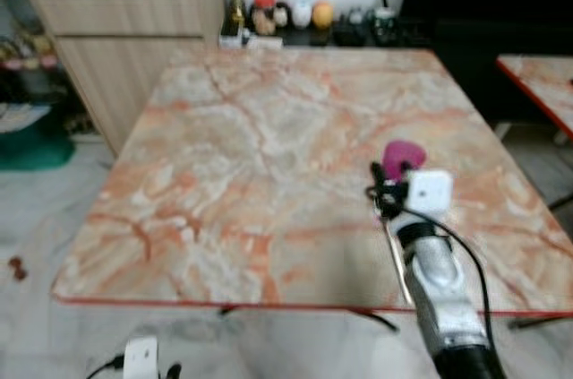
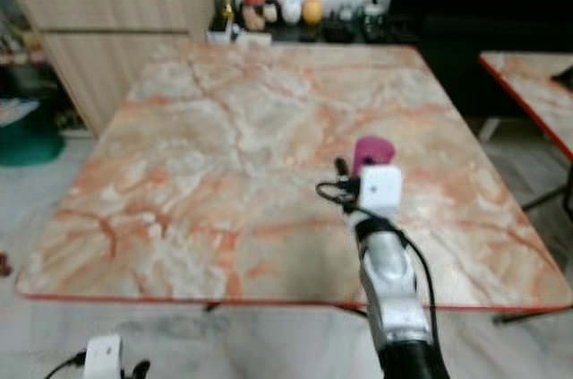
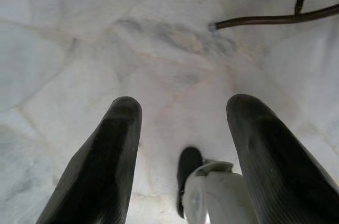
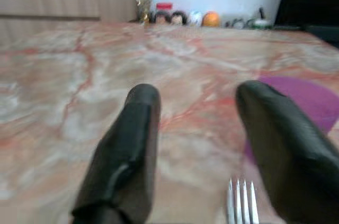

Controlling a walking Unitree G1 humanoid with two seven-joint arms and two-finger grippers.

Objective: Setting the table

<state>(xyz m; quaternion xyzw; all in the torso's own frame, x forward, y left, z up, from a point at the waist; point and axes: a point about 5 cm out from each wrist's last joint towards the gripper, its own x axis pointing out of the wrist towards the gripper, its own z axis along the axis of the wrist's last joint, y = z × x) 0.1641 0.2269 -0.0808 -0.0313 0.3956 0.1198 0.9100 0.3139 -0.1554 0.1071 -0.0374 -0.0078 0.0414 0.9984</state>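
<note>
Fork [image 4: 242,201] tines show just below the right gripper [image 4: 212,144], lying on the marble tabletop [image 1: 269,128] between the two black fingers and close to the finger on the purple side. The fingers stand well apart with nothing between them, so the right gripper is wide open and has hold of nothing. Beside the tines stands a round purple cup [image 4: 307,102]; from the head camera it sits toward the near right part of the tabletop, partly hidden behind the right wrist. I judge that the fork has been laid alongside the cup as a place setting, which would explain why the gripper hovers low over that spot with its fingers spread.

The left gripper [image 3: 180,144] hangs idle below the near edge of the tabletop, pointing at the pale tiled floor [image 3: 106,38], its fingers also wide apart and empty.

Along the far edge of the tabletop stands a row of small jars and bottles [image 1: 295,16]; what they contain is too blurred to tell. Nothing can be seen on the cup where it is visible. A wooden cabinet [image 1: 125,30] stands beyond the far left corner.
</note>
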